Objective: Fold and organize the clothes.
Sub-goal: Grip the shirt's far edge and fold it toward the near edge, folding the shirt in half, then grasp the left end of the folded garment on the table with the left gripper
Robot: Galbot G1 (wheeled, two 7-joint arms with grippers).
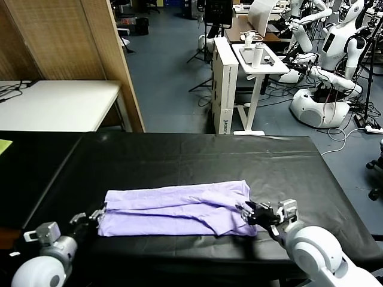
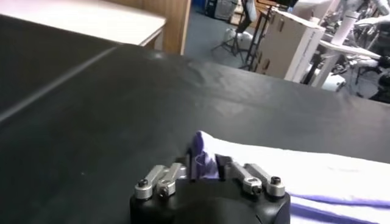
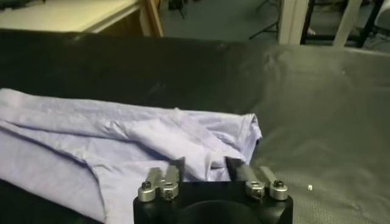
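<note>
The lavender T-shirt (image 1: pixel 173 212) lies folded lengthwise into a long strip across the front of the black table (image 1: pixel 197 158). My left gripper (image 1: pixel 99 214) is at the strip's left end. In the left wrist view (image 2: pixel 204 167) its fingers stand apart around a raised corner of the T-shirt (image 2: pixel 317 176). My right gripper (image 1: pixel 244 212) is at the strip's right end. In the right wrist view (image 3: pixel 206 167) its fingers stand apart, with the edge of the T-shirt (image 3: pixel 122 140) and a small fold between them. No printed graphic shows.
A white table (image 1: pixel 57 104) and a wooden partition (image 1: pixel 90 54) stand behind at the left. A white box (image 1: pixel 224 84), a small stand (image 1: pixel 258 60) and other robots (image 1: pixel 335 54) fill the floor beyond. The table's front edge is close under both grippers.
</note>
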